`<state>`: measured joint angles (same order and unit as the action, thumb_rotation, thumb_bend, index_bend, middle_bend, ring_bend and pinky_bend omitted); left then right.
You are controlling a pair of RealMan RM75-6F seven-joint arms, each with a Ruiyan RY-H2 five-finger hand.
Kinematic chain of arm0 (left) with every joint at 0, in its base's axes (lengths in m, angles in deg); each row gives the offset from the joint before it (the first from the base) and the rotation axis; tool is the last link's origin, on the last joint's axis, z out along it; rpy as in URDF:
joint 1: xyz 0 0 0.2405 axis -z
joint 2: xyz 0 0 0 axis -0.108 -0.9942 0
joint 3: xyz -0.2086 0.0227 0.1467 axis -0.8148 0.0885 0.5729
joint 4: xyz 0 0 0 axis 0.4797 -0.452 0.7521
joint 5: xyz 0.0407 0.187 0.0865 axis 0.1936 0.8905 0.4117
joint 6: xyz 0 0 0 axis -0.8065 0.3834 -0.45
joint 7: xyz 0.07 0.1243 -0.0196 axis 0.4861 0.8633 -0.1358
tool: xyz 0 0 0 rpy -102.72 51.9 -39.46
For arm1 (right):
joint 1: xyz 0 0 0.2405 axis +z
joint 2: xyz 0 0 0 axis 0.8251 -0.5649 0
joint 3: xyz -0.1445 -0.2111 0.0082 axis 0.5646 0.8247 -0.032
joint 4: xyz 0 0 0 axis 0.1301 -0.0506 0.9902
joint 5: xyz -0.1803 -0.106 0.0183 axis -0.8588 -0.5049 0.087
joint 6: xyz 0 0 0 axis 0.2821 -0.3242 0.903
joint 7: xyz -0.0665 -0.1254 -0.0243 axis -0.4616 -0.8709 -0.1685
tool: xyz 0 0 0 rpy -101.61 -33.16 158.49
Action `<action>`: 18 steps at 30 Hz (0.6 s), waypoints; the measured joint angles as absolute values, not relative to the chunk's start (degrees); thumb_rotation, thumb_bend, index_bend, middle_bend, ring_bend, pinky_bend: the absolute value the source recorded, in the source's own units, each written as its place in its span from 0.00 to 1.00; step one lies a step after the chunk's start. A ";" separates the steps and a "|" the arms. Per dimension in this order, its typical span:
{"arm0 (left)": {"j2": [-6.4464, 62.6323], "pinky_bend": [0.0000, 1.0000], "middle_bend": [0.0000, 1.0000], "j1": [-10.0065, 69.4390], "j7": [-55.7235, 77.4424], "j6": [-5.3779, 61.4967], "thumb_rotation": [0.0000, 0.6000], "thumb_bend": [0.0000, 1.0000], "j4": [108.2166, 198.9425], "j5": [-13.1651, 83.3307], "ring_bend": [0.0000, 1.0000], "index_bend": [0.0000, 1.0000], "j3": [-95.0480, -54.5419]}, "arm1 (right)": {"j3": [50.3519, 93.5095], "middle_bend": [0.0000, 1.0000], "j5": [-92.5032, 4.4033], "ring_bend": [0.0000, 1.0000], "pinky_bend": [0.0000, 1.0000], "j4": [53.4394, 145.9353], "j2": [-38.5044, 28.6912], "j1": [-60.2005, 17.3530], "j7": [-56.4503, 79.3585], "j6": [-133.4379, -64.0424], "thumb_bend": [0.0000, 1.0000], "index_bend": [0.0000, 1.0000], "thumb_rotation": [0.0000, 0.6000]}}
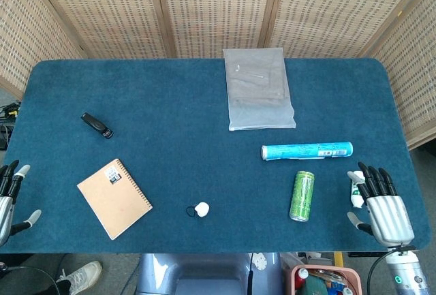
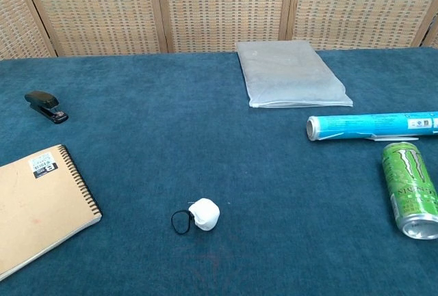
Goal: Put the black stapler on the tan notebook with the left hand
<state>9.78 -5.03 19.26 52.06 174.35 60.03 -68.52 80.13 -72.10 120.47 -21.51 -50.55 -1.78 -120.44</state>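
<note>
The black stapler [image 1: 97, 125] [image 2: 46, 106] lies on the blue table at the left, a little beyond the tan spiral notebook [image 1: 114, 197] [image 2: 37, 205], which lies flat near the front left. My left hand [image 1: 9, 199] hovers over the table's front left edge, well left of the notebook, fingers spread and holding nothing. My right hand [image 1: 382, 206] hovers over the front right edge, fingers apart and empty. Neither hand shows in the chest view.
A grey plastic pouch [image 1: 258, 97] lies at the back centre. A blue tube [image 1: 306, 150] and a green can [image 1: 302, 195] lie on the right, with a small white tube [image 1: 355, 192] beside my right hand. A white lump with a black loop [image 1: 199, 209] lies front centre.
</note>
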 measured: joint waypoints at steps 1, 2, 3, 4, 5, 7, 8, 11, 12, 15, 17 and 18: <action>9.69 0.00 0.00 -4.76 19.24 51.73 1.00 0.21 174.31 59.85 0.00 0.09 -68.73 | 80.11 0.00 -72.00 0.00 0.00 120.43 -21.49 -50.54 -1.80 -120.38 0.17 0.12 1.00; 9.60 0.00 0.00 -4.52 19.25 51.45 1.00 0.21 174.26 59.71 0.00 0.09 -68.89 | 80.08 0.00 -71.81 0.00 0.00 120.35 -21.44 -50.52 -1.84 -120.26 0.17 0.12 1.00; 9.49 0.00 0.00 -4.23 19.27 51.13 1.00 0.21 174.19 59.59 0.00 0.09 -69.08 | 80.06 0.00 -71.57 0.00 0.00 120.26 -21.40 -50.50 -1.88 -120.08 0.17 0.12 1.00; 9.28 0.00 0.00 -3.70 19.27 50.52 1.00 0.22 174.08 59.39 0.00 0.10 -69.40 | 80.03 0.00 -71.26 0.00 0.00 120.16 -21.35 -50.46 -1.93 -119.82 0.17 0.12 1.00; 9.07 0.00 0.00 -3.20 19.28 49.84 1.00 0.22 173.99 59.15 0.00 0.10 -69.69 | 79.95 0.00 -70.76 0.00 0.00 120.01 -21.25 -50.37 -2.02 -119.43 0.17 0.12 1.00; 8.61 0.00 0.00 -1.78 19.31 47.82 1.00 0.22 173.73 58.39 0.00 0.11 -70.50 | 79.74 0.00 -69.94 0.00 0.00 119.77 -21.07 -50.17 -2.18 -118.80 0.17 0.12 1.00; 8.33 0.00 0.00 -0.56 19.33 46.04 1.00 0.22 173.45 57.72 0.00 0.11 -71.14 | 79.58 0.00 -69.43 0.00 0.00 119.62 -20.95 -50.02 -2.26 -118.38 0.17 0.12 1.00; 7.81 0.00 0.00 2.94 19.74 40.73 1.00 0.23 172.14 55.89 0.00 0.12 -72.66 | 79.15 0.00 -68.24 0.00 0.00 119.31 -20.75 -49.73 -2.36 -117.70 0.17 0.12 1.00; 7.75 0.00 0.00 4.18 20.00 38.92 1.00 0.23 171.45 55.29 0.00 0.12 -73.13 | 78.97 0.00 -67.83 0.00 0.00 119.21 -20.72 -49.68 -2.35 -117.58 0.17 0.12 1.00; 7.80 0.00 0.00 8.84 21.21 32.51 1.00 0.23 168.31 52.74 0.00 0.13 -74.93 | 78.33 0.00 -66.46 0.00 0.00 118.71 -20.62 -49.56 -2.03 -117.33 0.17 0.12 1.00; 8.00 0.00 0.00 12.36 22.06 28.33 1.00 0.23 165.58 50.88 0.00 0.14 -76.23 | 77.97 0.00 -65.59 0.00 0.00 118.28 -20.58 -49.50 -1.67 -117.10 0.17 0.12 1.00; 8.12 0.00 0.00 13.76 22.40 26.82 1.00 0.23 164.33 50.18 0.00 0.14 -76.75 | 77.82 0.00 -65.17 0.00 0.00 118.10 -20.56 -49.47 -1.52 -116.96 0.17 0.12 1.00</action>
<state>8.12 13.76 22.40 26.82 164.33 50.18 -76.75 77.82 -65.17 118.10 -20.56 -49.47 -1.52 -116.96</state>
